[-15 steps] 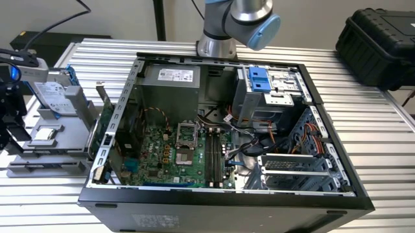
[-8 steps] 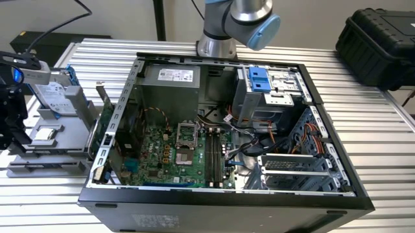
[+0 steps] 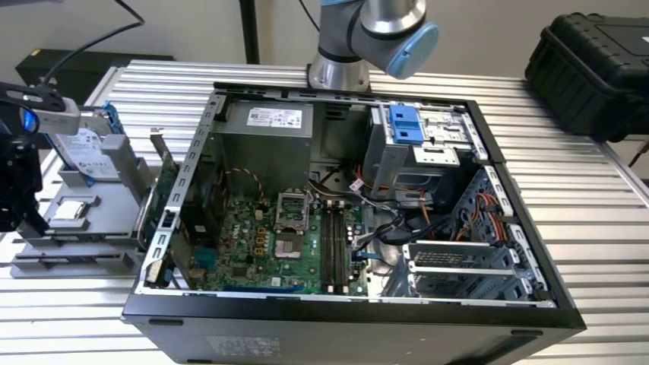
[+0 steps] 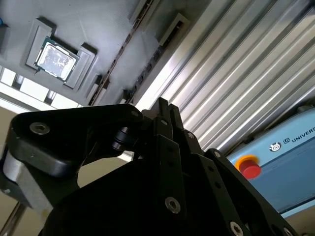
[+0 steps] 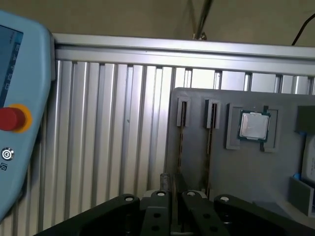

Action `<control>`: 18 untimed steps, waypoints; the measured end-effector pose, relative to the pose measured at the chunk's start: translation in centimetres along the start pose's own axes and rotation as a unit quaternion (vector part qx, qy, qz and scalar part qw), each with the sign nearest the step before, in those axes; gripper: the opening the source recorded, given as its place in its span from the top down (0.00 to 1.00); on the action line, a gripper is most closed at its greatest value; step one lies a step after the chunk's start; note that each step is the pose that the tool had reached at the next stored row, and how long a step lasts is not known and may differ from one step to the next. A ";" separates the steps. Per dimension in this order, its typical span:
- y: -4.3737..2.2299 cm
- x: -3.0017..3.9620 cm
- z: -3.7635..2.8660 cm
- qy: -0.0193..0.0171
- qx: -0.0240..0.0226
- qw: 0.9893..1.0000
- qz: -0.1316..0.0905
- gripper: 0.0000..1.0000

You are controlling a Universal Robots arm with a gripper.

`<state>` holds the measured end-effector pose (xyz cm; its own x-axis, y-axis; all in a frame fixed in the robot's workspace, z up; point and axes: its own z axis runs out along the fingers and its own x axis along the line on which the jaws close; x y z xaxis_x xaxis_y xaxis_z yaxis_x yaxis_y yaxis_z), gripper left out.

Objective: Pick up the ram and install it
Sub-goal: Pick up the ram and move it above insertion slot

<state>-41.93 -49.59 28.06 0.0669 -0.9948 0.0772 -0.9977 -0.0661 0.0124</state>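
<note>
Far on the exterior view's left, the gripper [image 5: 171,181] hangs over the grey holder [image 3: 102,228]. We read its jaws as together, with nothing between them. The ram [image 5: 179,145] stands on edge in a holder slot, just by the fingertips and untouched, with a second stick [image 5: 209,147] beside it. We call this the approach, pick not yet made. We judge a grasp needs the jaws parted and squared across the stick's top edge. Further right sit the open case [image 3: 355,331] and its motherboard [image 3: 254,236], well apart from the gripper.
</note>
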 end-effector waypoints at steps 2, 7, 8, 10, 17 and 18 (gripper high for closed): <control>0.00 0.00 0.05 0.000 0.001 1.000 0.000 1.00; 0.01 0.08 0.23 0.000 0.002 1.000 0.000 1.00; 0.02 0.09 0.26 -0.001 0.003 1.000 0.000 1.00; 0.01 0.09 0.31 -0.002 0.004 1.000 0.000 1.00; 0.01 0.08 0.58 -0.002 0.004 1.000 0.000 1.00; 0.01 0.07 0.69 -0.001 0.004 1.000 0.000 1.00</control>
<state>-41.94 -49.71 27.38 0.0663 -0.9950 0.0742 -0.9978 -0.0661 0.0044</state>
